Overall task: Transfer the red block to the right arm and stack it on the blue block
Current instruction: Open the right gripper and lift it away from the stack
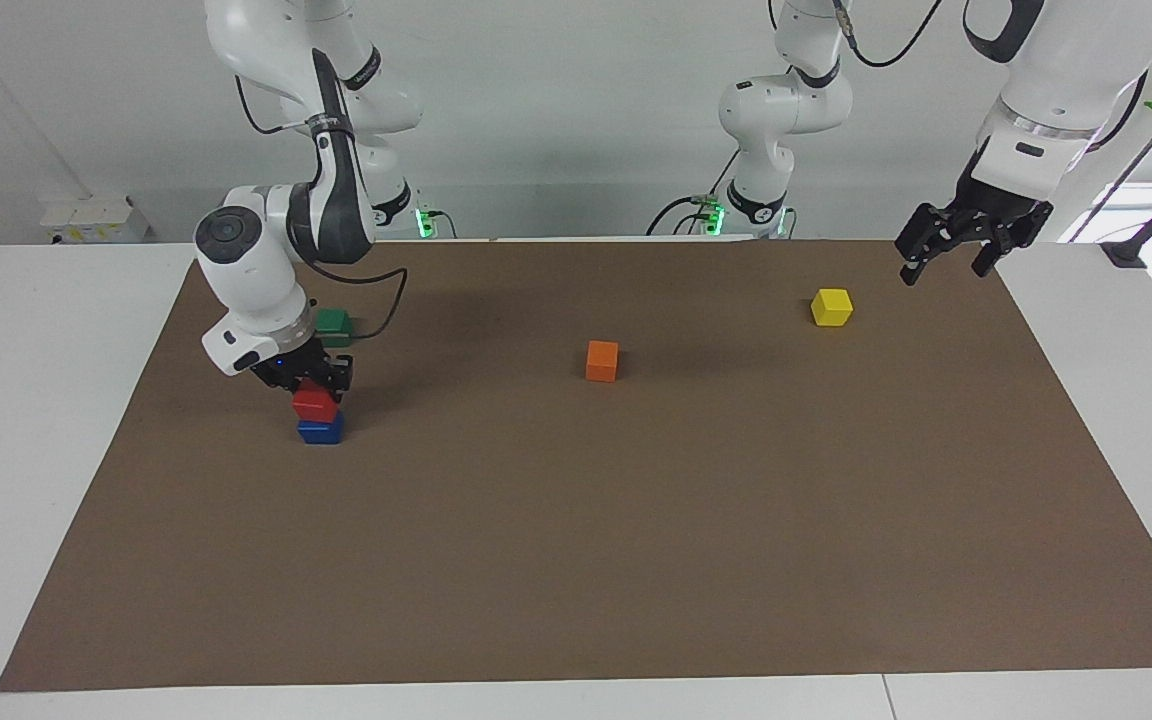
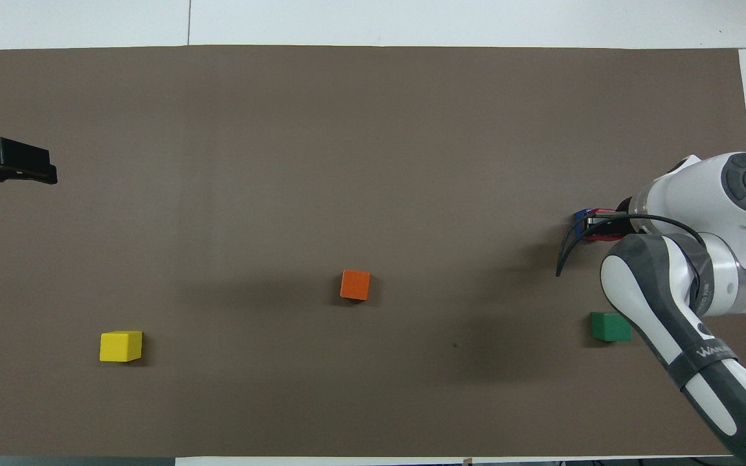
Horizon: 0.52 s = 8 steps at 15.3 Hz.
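Cube-shaped red block (image 1: 315, 403) sits on matte blue block (image 1: 320, 431).

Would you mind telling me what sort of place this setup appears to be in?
Most likely a robotics lab: white robot arms mounted at a table covered by a plain brown mat, small coloured cubes such as the orange block as practice objects, and bare white walls.

Big brown paper-like mat (image 1: 576, 560) covers the table, totally matt, smooth w/ faint creases. White tabletop (image 1: 36, 400) around it looks smooth, slight sheen. Small red cube (image 1: 315, 403) and blue cube (image 1: 320, 431) are painted-looking, satin. White robot arm shells (image 2: 723, 272) are glossy plastic, grey bits matt, w/ a silver metal wrist ring (image 1: 1046, 128).
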{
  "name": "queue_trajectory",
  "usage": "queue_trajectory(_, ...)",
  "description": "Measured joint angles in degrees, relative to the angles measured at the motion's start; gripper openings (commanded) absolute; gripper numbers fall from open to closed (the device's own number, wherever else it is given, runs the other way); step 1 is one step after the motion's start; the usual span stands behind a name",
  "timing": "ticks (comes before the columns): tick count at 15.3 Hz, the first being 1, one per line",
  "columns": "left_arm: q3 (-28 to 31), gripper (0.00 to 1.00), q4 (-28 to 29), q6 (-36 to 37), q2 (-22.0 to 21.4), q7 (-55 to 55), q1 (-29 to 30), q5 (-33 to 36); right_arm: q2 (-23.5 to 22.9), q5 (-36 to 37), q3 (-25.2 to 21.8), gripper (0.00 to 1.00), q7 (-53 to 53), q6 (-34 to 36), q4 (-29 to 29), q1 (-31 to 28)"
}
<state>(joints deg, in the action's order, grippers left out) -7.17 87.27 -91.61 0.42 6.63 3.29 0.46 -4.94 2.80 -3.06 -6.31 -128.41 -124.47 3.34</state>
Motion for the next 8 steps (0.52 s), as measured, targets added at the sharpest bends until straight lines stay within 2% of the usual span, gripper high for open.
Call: queue_trajectory(8,-0.42,1.00,-0.02,5.83,-0.48,-0.01,0.00,-0.44,0.00,0.00,-0.07,0.00,0.00,-0.63,-0.29,-0.17)
